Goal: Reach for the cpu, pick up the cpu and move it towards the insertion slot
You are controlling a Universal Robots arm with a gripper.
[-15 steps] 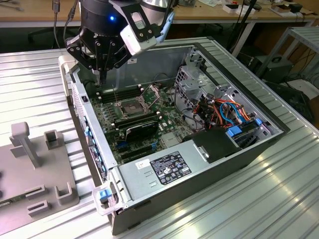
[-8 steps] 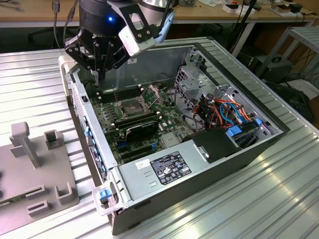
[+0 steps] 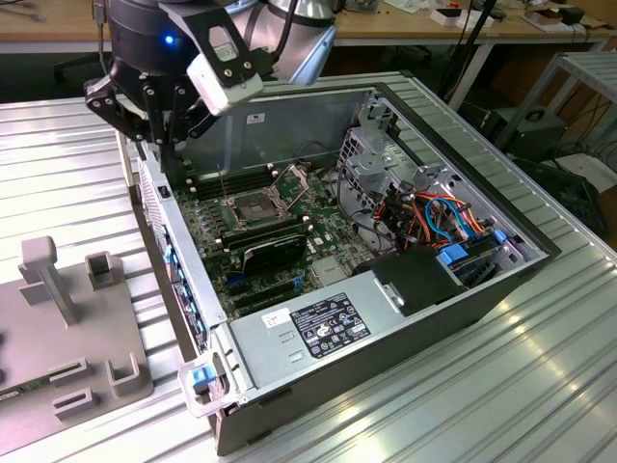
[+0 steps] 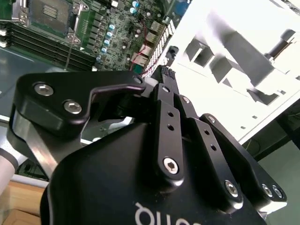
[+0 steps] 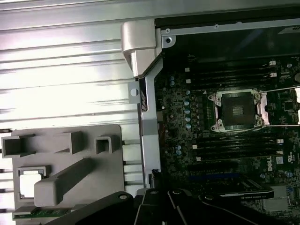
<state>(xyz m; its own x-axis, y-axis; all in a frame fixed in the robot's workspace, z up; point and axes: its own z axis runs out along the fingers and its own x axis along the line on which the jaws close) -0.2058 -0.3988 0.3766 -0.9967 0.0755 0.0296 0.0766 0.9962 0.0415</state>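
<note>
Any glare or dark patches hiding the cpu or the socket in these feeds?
Second wrist view: the fixture is washed out very bright but its pockets are still readable; the socket is evenly lit. First wrist view: glare bands on the ribbed table, the cpu bright but its outline readable, the socket dim yet sharp. Exterior view: even light, the socket clear.

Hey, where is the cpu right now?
In the first wrist view, the cpu sits in a square pocket of the grey fixture plate, outside the computer case.
</note>
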